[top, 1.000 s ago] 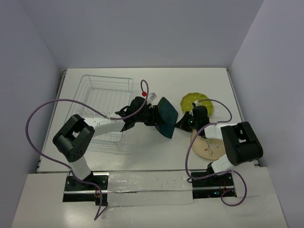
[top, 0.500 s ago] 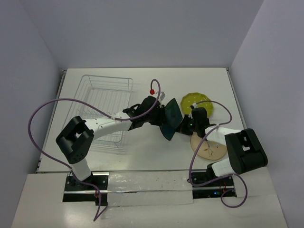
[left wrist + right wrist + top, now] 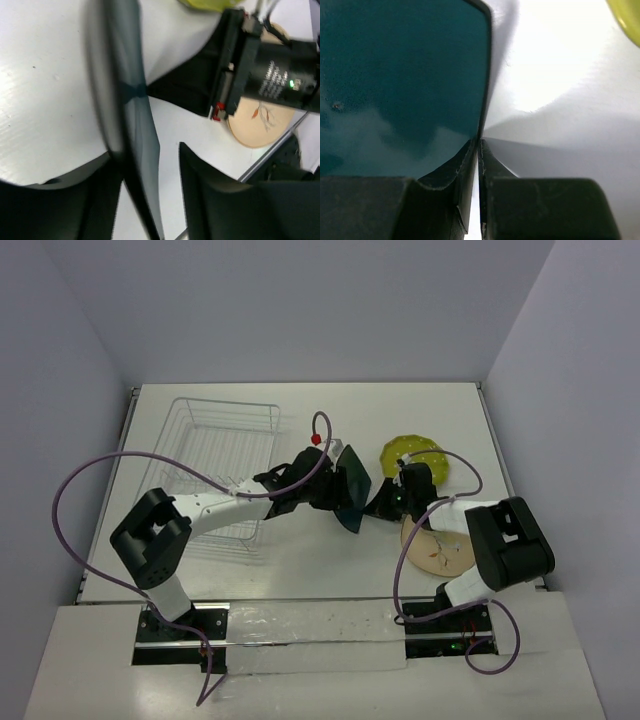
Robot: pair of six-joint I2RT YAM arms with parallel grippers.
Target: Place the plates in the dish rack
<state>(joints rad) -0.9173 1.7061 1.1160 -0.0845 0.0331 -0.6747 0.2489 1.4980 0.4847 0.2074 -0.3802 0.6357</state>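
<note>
Now the dark teal plate (image 3: 348, 487) stands on edge, tilted, near the middle of the table (image 3: 300, 570), between the two grippers and well to the right of the dish rack (image 3: 228, 403). The left gripper (image 3: 333, 492) reaches it from the rack side. In the left wrist view the plate is seen edge on, running between that gripper's fingers (image 3: 100, 200). They are spread: the plate lies close against one finger, while a strip of white table shows between the plate and the other. The right gripper (image 3: 381, 502) meets the plate from the opposite side, low on its right rim. In the right wrist view its two fingers stand almost together, with only a thin slit between them. The plate's rim comes down exactly to their tips, but whether they pinch it I cannot tell. The wire rack sits at the far left of the table and holds no plate. The yellow-green dotted plate (image 3: 412, 453) lies flat on the table beyond the right gripper, apart from the teal one. The cream plate with the floral print (image 3: 440, 552) lies flat nearer the right arm's base, partly hidden under that arm. A purple cable (image 3: 100, 465) loops from the left arm above the table's left edge.
</note>
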